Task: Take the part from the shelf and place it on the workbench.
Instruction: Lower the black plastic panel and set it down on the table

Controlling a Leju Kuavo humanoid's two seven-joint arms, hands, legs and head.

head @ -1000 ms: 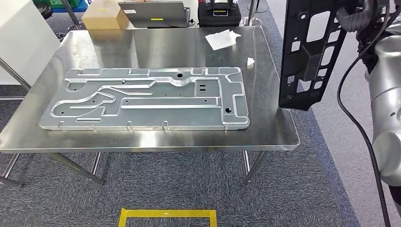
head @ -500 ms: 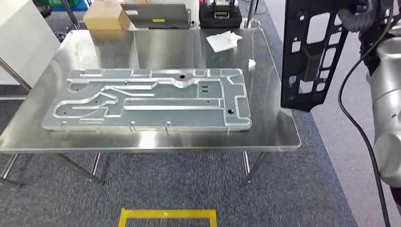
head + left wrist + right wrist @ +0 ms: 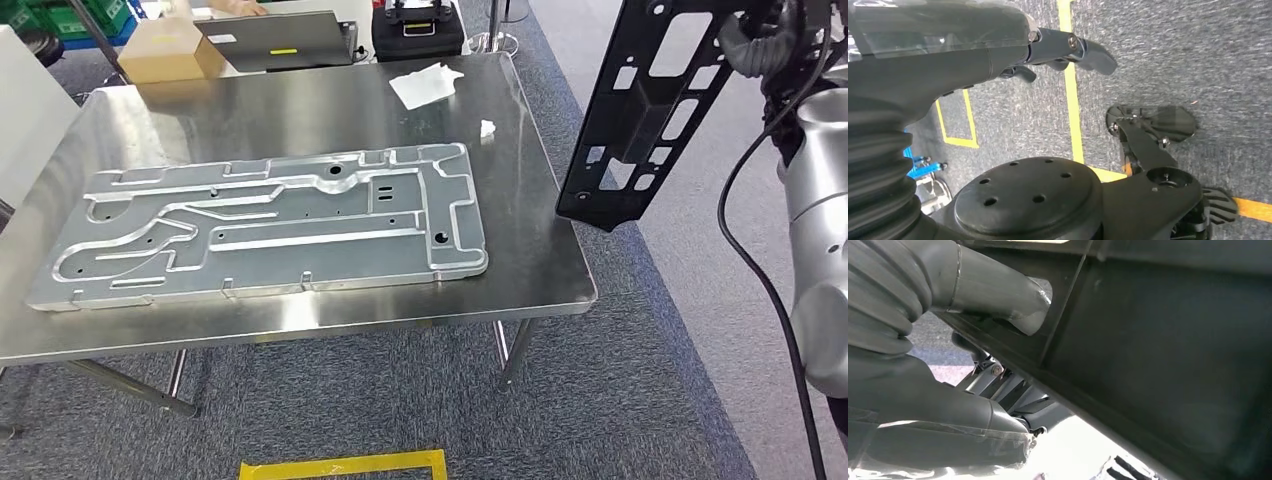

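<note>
The part [image 3: 640, 105] is a long black plastic panel with many cut-outs. It hangs tilted in the air at the right edge of the steel workbench [image 3: 300, 110], its lower end just over the table's right rim. My right hand [image 3: 768, 40] grips its upper end; up close, the grey thumb [image 3: 998, 290] reaches through a cut-out in the part. My left hand [image 3: 1013, 50] hangs over the grey carpet with its fingers apart and nothing in it.
A large machined aluminium plate [image 3: 270, 235] covers most of the workbench. White paper [image 3: 425, 85] and a small white scrap [image 3: 487, 128] lie behind it. A cardboard box [image 3: 170, 52], a grey case [image 3: 280, 40] and a black case [image 3: 418, 25] stand at the far edge. Yellow floor tape [image 3: 340, 466] lies in front.
The whole picture has shifted, so the camera moved; the table now sits further left. The black part has tilted, its lower end swinging in toward the table's right edge.
</note>
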